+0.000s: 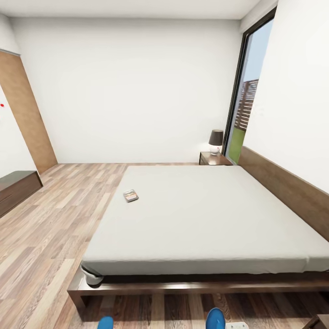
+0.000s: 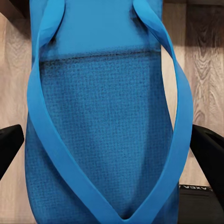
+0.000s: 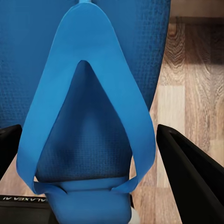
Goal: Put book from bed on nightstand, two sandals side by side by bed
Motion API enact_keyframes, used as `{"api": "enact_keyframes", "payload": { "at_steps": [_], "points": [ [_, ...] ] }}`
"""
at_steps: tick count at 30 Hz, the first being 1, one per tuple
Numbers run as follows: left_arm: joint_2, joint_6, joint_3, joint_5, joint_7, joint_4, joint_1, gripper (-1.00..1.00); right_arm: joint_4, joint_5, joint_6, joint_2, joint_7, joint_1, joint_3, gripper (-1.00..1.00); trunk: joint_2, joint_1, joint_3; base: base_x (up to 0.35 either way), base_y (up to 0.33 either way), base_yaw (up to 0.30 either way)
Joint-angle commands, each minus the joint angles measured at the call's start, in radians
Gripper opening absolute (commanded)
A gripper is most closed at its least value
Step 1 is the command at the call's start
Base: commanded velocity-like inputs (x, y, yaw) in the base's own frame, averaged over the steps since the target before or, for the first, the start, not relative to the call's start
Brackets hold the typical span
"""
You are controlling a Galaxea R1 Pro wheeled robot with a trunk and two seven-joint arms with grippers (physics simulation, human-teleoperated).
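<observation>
The book (image 1: 130, 195) lies on the pale grey bed (image 1: 205, 214), near its left edge. A dark nightstand (image 1: 214, 158) with a lamp stands at the bed's far corner by the window. Both blue sandals are off the floor. My left gripper (image 2: 109, 149) is shut on one sandal (image 2: 107, 116), a black finger (image 2: 9, 147) against each side. My right gripper (image 3: 93, 168) is shut on the other sandal (image 3: 46, 56), its fingers (image 3: 186, 177) flanking the thong strap. The sandals' ends (image 1: 106, 322) (image 1: 215, 318) poke up at the head view's lower edge, before the bed's near side.
A long low dark cabinet (image 1: 16, 189) runs along the left wall. Wood-plank floor (image 1: 59, 219) stretches left of the bed. A tall window (image 1: 246, 105) is at the far right. A dark brown furniture corner (image 1: 320, 322) shows at the lower right.
</observation>
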State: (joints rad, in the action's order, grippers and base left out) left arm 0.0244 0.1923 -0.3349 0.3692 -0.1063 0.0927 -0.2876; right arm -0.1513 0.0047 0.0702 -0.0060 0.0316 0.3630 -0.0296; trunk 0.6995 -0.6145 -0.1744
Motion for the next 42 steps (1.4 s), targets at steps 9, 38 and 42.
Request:
{"api": "enact_keyframes", "payload": {
  "at_steps": [9, 38, 42],
  "points": [
    [-0.001, -0.064, -0.003, 0.008, 0.002, -0.001, -0.001, -1.0, 0.001, -0.001, 0.003, 0.0, -0.002, 0.001, -0.003, -1.0, 0.065, -0.035, -0.03, 0.0, 0.0, 0.0],
    [0.0, -0.177, -0.001, 0.014, -0.012, 0.005, -0.009, -1.0, 0.001, 0.0, 0.003, -0.002, -0.002, 0.001, -0.004, -1.0, 0.268, -0.146, -0.121, 0.0, 0.0, 0.0],
    [-0.001, -0.193, -0.002, 0.014, -0.013, 0.008, -0.013, -1.0, 0.001, 0.0, 0.003, -0.001, -0.002, 0.001, -0.004, -1.0, 0.296, -0.161, -0.133, 0.0, 0.0, 0.0]
  ]
}}
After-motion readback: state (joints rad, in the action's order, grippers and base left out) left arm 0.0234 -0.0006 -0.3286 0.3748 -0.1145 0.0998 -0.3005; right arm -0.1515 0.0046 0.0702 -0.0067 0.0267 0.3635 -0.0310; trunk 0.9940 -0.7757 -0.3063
